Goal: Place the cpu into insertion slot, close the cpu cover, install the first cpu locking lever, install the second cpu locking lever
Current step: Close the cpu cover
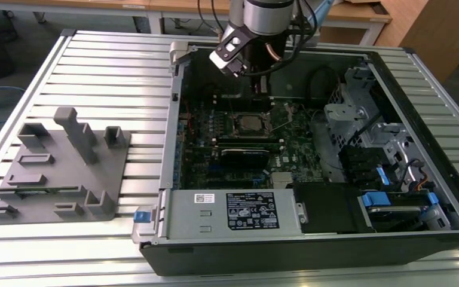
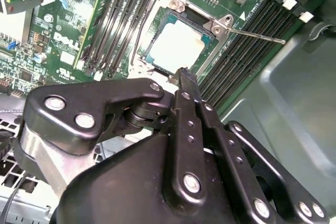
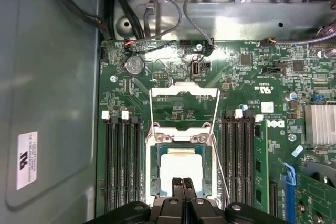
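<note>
Silver-grey and square, the small flat cpu (image 3: pixel 181 170) lies seated in the dark-framed square insertion slot (image 3: pixel 154 167) on the green circuit board (image 3: pixel 247 77). The thin metal frame-plate cpu cover (image 3: pixel 184 91) seems to stand tilted up off the socket, so closing it looks like the step in hand. It should swing down flat about its hinge, pushed on the frame and not on the chip, with the thin wire locking lever (image 2: pixel 260 36) kept clear. The black linkage gripper (image 3: pixel 182 183) has its fingers pressed together, holding nothing, at the cpu's edge; contact is unclear.
</note>
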{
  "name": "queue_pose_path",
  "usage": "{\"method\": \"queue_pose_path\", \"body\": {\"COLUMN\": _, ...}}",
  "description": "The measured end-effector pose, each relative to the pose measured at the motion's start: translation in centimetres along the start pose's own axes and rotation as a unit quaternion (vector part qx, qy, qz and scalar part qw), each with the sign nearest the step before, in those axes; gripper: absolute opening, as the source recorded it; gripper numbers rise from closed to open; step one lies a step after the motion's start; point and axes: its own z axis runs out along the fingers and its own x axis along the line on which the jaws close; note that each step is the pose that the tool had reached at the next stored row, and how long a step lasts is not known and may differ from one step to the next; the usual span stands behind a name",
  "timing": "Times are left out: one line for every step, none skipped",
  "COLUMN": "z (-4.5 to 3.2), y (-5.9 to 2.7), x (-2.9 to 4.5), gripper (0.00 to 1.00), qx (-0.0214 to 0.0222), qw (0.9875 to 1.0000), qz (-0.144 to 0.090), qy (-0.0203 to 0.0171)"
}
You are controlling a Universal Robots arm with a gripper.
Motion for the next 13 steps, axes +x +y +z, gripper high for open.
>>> {"method": "queue_pose_path", "body": {"z": -0.09, "y": 0.01, "x": 0.0, "gripper": 0.1, "qx": 0.0, "qw": 1.0, "qz": 0.0, "qy": 0.0}}
{"method": "queue_pose_path", "body": {"z": -0.11, "y": 0.01, "x": 0.0, "gripper": 0.1, "qx": 0.0, "qw": 1.0, "qz": 0.0, "qy": 0.0001}}
{"method": "queue_pose_path", "body": {"z": -0.11, "y": 0.01, "x": 0.0, "gripper": 0.1, "qx": -0.0001, "qw": 1.0, "qz": 0.0, "qy": 0.0001}}
{"method": "queue_pose_path", "body": {"z": -0.11, "y": 0.01, "x": 0.0, "gripper": 0.1, "qx": -0.0001, "qw": 1.0, "qz": 0.0, "qy": 0.0001}}
{"method": "queue_pose_path", "body": {"z": -0.11, "y": 0.06, "x": 0.0, "gripper": 0.1, "qx": 0.0, "qw": 1.0, "qz": 0.0, "qy": 0.0001}}
{"method": "queue_pose_path", "body": {"z": -0.11, "y": 0.17, "x": 0.0, "gripper": 0.1, "qx": 0.0, "qw": 1.0, "qz": 0.0, "qy": 0.0}}
{"method": "queue_pose_path", "body": {"z": -0.1, "y": 0.36, "x": 0.01, "gripper": 0.1, "qx": 0.0, "qw": 1.0, "qz": 0.0, "qy": 0.0}}
{"method": "queue_pose_path", "body": {"z": -0.08, "y": 0.58, "x": 0.01, "gripper": 0.1, "qx": 0.0, "qw": 1.0, "qz": 0.0, "qy": 0.0}}
{"method": "queue_pose_path", "body": {"z": -0.07, "y": 0.76, "x": 0.01, "gripper": 0.1, "qx": 0.0, "qw": 1.0, "qz": 0.0, "qy": 0.0}}
{"method": "queue_pose_path", "body": {"z": -0.05, "y": 0.91, "x": 0.01, "gripper": 0.1, "qx": 0.0, "qw": 1.0, "qz": 0.0, "qy": 0.0}}
{"method": "queue_pose_path", "body": {"z": -0.04, "y": 1.02, "x": 0.01, "gripper": 0.1, "qx": 0.0, "qw": 1.0, "qz": 0.0, "qy": 0.0001}}
{"method": "queue_pose_path", "body": {"z": -0.04, "y": 1.06, "x": 0.02, "gripper": 0.1, "qx": 0.0, "qw": 1.0, "qz": 0.0, "qy": 0.0001}}
{"method": "queue_pose_path", "body": {"z": -0.04, "y": 1.06, "x": 0.02, "gripper": 0.1, "qx": 0.0, "qw": 1.0, "qz": 0.0, "qy": 0.0}}
